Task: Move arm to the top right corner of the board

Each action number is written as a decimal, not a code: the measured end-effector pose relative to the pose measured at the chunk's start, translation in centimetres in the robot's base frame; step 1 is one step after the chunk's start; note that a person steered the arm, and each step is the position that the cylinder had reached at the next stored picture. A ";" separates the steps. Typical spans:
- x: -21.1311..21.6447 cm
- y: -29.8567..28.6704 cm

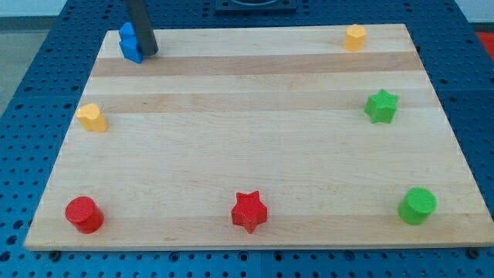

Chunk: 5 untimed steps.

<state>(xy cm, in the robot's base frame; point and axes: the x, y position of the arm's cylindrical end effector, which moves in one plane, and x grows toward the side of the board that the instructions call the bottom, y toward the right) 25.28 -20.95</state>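
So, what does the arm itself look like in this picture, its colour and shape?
Only a straight, round rod shows, dark grey to black, smooth and a little shiny, with no cables or markings visible. Its upper part is cut off by the view's top. My tip ends beside the blue block.

The worktop point(255, 154) is pale, smooth wood with visible grain. The red star block point(249, 211) looks like matt plastic. My tip point(149, 52) is dark and matt.
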 end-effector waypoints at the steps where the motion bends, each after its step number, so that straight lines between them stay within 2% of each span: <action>1: 0.0 -1.2; 3: 0.3 -1.3; 4: 2.3 2.7; 5: 7.7 8.4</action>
<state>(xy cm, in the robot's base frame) 32.93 -12.52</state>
